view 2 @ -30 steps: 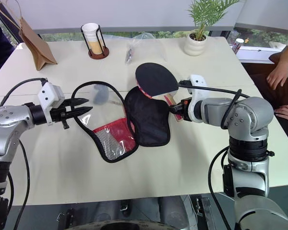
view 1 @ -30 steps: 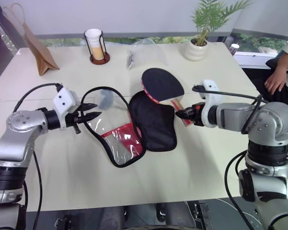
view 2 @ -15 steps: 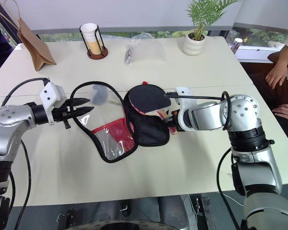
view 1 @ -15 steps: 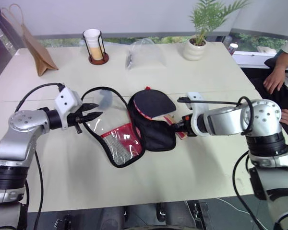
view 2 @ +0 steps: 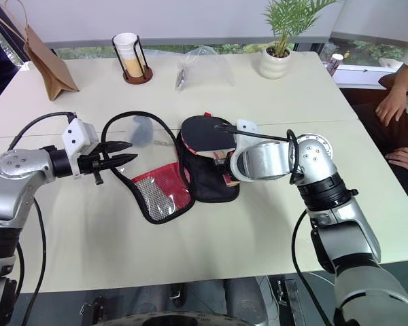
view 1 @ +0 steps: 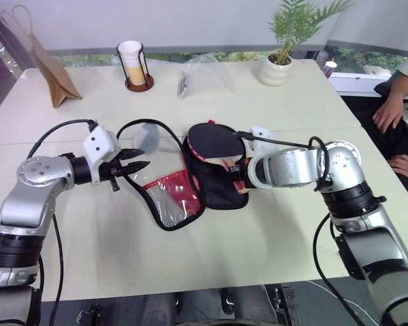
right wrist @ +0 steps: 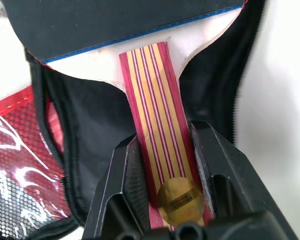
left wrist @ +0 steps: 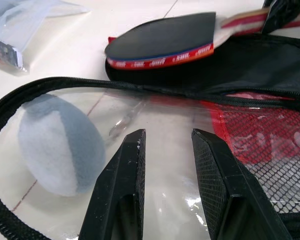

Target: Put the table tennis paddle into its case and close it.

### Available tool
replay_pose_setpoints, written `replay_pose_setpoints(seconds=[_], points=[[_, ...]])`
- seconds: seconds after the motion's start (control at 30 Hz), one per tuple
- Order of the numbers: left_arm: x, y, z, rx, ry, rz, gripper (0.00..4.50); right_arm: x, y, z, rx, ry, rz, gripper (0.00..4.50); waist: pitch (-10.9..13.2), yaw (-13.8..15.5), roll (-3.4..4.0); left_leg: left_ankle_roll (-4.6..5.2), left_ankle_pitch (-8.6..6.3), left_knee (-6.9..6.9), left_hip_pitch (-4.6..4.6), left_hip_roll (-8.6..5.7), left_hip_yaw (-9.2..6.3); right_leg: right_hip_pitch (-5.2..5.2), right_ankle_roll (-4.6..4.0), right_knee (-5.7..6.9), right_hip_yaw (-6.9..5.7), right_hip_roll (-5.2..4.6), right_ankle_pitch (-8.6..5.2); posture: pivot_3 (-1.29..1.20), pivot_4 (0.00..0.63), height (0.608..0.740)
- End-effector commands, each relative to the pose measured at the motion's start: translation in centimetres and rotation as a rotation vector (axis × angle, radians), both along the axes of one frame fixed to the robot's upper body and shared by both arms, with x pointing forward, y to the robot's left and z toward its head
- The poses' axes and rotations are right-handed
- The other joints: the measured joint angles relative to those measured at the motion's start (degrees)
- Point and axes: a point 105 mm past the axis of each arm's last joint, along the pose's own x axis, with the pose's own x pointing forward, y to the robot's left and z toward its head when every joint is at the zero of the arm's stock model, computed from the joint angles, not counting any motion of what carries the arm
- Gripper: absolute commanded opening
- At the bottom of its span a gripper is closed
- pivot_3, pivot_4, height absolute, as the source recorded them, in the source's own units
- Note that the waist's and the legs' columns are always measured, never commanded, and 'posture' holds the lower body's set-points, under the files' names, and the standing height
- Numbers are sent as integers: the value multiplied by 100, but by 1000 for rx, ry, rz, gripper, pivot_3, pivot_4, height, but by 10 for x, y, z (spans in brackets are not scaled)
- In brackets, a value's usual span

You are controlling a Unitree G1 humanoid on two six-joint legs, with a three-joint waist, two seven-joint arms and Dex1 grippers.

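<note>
Paddle [view 1: 214,140] lowered onto open case [view 1: 217,183] | right pincer [right wrist: 165,165] clamps handle | left pincer [left wrist: 167,145] apart over window

Head pair overlooking table [view 1: 272,224]; wrist views close on case [left wrist: 270,60].

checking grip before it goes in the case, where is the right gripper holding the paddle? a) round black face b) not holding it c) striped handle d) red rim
c: the right gripper is shut on the table tennis paddle at its striped handle, above the open case.
</note>
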Motion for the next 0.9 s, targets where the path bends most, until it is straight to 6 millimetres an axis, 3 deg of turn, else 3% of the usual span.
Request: replay_pose_setpoints(seconds=[0.03, 0.2, 0.27, 0.33, 0.43, 0.47, 0.67, 0.77, 0.9], points=[[0, 1, 11, 11, -38, -7, 1435, 2, 7, 19, 29, -50, 26, 953, 0, 4, 0, 0, 0, 0, 0, 0, 0, 0, 0, 0, 0, 0, 0, 0, 150, 740], [-2, 2, 11, 14, -37, -2, 1435, 1, 8, 17, 21, -44, 38, 953, 0, -3, 0, 0, 0, 0, 0, 0, -1, 0, -1, 0, 0, 0, 0, 0, 150, 740], [-3, 3, 11, 15, -36, -2, 1435, 1, 8, 16, 18, -43, 35, 1986, 0, -3, 0, 0, 0, 0, 0, 0, -2, -1, 0, 0, 0, 0, 0, 0, 150, 740], [-3, 3, 11, 16, -35, -2, 1435, 1, 8, 16, 17, -43, 31, 2672, 0, -6, 0, 0, 0, 0, 0, 0, -2, 0, 0, 0, 0, 0, 0, 0, 150, 740], [-3, 3, 11, 17, -34, -2, 1435, 1, 11, 19, 32, -51, 37, 4296, 0, -8, 0, 0, 0, 0, 0, 0, -2, -1, -1, 0, 0, 0, 0, 0, 150, 740], [-3, 3, 11, 17, -34, -1, 1435, 1, 13, 25, 47, -63, 66, 4440, 0, -9, 0, 0, 0, 0, 0, 0, -2, -1, -1, 0, 0, 0, 0, 0, 150, 740], [-5, 1, 10, 12, -16, -25, 1435, -7, 22, 83, 112, -233, 299, 4440, 0, -2, 1, 0, 0, -1, -1, 1, -2, -5, -1, 1, 0, 1, 0, 0, 150, 740], [-9, 0, 19, -20, 9, -51, 1435, 0, 0, 105, 79, -387, 313, 4440, -1, 44, -1, 0, 0, -2, -13, 1, -6, -11, -2, -2, -3, 1, -1, 0, 150, 740], [-16, 15, 33, -27, 35, -53, 1435, 4, -23, 111, 78, -541, 395, 4440, -3, 29, -5, 2, -1, 14, -54, -1, -9, -39, -2, -9, -5, -1, -1, 0, 150, 740]])
